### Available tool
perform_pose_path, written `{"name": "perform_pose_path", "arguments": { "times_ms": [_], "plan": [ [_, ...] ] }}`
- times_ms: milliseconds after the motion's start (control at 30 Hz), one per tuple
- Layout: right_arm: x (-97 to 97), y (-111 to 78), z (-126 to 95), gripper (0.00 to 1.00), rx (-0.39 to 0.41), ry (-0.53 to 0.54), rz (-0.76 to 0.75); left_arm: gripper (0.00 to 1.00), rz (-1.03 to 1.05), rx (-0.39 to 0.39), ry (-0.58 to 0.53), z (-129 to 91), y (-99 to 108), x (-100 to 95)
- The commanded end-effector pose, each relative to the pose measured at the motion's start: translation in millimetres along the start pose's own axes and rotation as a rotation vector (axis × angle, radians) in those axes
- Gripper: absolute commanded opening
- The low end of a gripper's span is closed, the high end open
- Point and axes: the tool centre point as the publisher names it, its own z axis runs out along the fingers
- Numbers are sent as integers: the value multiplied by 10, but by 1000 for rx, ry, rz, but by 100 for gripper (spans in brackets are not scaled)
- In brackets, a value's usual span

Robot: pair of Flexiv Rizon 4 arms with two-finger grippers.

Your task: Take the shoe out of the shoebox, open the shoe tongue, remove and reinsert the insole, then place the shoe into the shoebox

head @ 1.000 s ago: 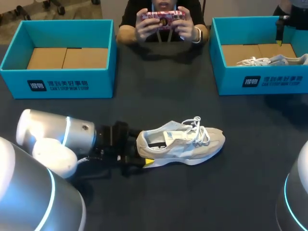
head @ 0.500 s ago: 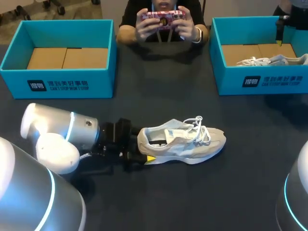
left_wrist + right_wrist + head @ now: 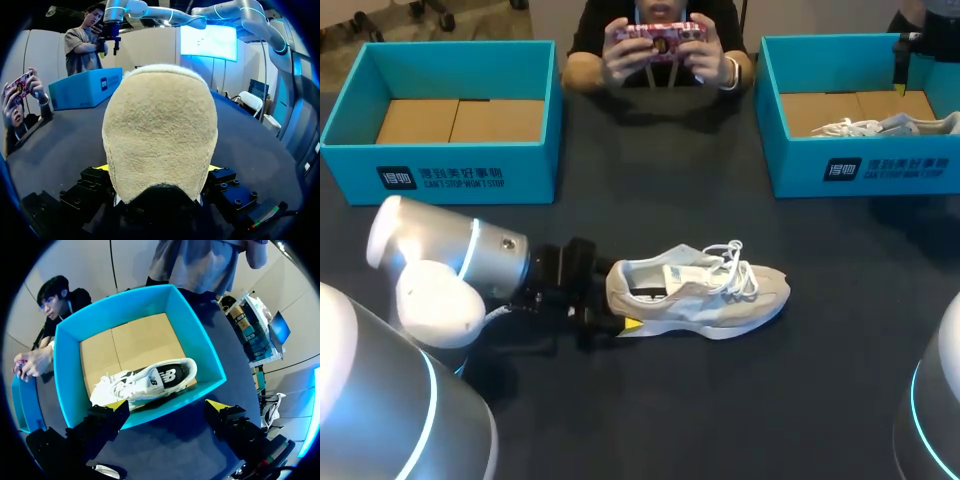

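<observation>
Extraction looks finished, to my eye: the pale beige suede-and-mesh sneaker with white laces (image 3: pixel 705 300) stands on its sole on the dark surface (image 3: pixel 670 410), outside both boxes. The step in hand is therefore steadying it for the tongue.

The left claw (image 3: pixel 157 169) is clamped on the sneaker's heel, with one yellow tip showing at each side of the suede heel cup in the left wrist view. The sneaker's long axis runs straight out from that claw, heel in its grip, toe pointing directly away, mouth upward. The laces lie bunched over the tongue, ahead of the claw and past the mouth (whether the tongue is lifted at all I cannot tell). An open teal cardboard shoebox (image 3: pixel 450 175) sits well off to one side of the left claw, apart from the sneaker.

The right claw (image 3: pixel 167 407) hangs with its fingers spread wide and nothing between them, above a second teal cardboard shoebox (image 3: pixel 67 370). Under it, inside that box, lies a white trainer with a dark lining (image 3: pixel 145 382).

Next, I judge, the tongue wants pulling forward toward the toe. That calls for the right claw to come across to the held sneaker and pinch the tongue's edge beneath the laces. Meanwhile the left claw should pin the heel so the sneaker does not slide.
</observation>
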Motion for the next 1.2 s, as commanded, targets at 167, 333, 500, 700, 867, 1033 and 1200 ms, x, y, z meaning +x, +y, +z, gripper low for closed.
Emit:
{"name": "perform_pose_path", "arguments": {
  "times_ms": [167,333,500,700,867,1033,1200],
  "plan": [
    [-3,-12,-1,100,-3,1,1,0,-1,-5,0,5,-11,-8],
    [-3,-12,-1,100,-3,1,1,0,-1,-5,0,5,-11,-8],
    [-3,-12,-1,100,-3,1,1,0,-1,-5,0,5,-11,-8],
    [-3,-12,-1,100,-3,1,1,0,-1,-5,0,5,-11,-8],
    [-3,-12,-1,100,-3,1,1,0,-5,-4,-1,8,-8,-13],
    [-3,-12,-1,100,-3,1,1,0,-4,-3,-6,39,73,-54],
    [-3,-12,-1,100,-3,1,1,0,-11,-32,-14,56,182,-50]
  ]
}}
